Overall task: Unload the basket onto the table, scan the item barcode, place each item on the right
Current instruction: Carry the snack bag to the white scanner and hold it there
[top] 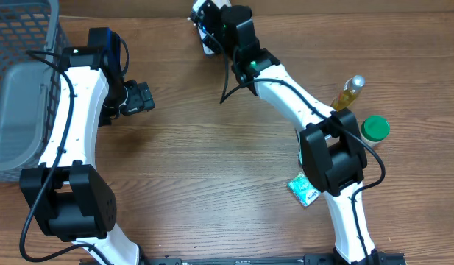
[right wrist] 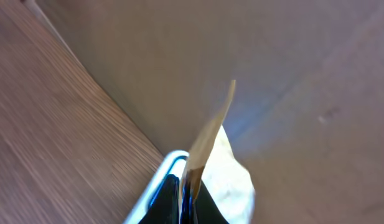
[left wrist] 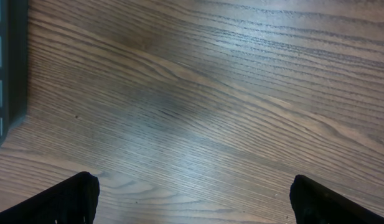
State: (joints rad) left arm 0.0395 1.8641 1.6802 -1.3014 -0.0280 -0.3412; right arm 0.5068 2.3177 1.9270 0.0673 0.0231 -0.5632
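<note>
Nearest, on the right side of the wooden table (top: 212,184), a small teal packet (top: 303,190) lies flat beside the right arm's base. A little farther out stand a green-capped jar (top: 374,129) and a bottle of yellow liquid (top: 349,93). All three sit apart from both grippers, probably waiting their turn.

Toward the middle left, the left gripper (top: 142,97) hovers over bare wood with its jaws spread wide and nothing between them. In its wrist view only table grain shows between the two finger pads. The grey mesh basket (top: 28,44) sits just to its left, so this arm looks parked, perhaps ready to take a scanned item and drop it there.

Farthest away, at the table's far edge, the right gripper (top: 205,33) is clamped tight on the item (right wrist: 210,134), a thin, flat, pale thing seen edge-on from the wrist. It is held up off the wood, close to a plain brown surface behind the table. It may be a card or a flat pouch; the blur leaves that unclear. Lifting it clear and turning one face outward suits showing a barcode to a reader, and a white scanner stands by the right gripper.
</note>
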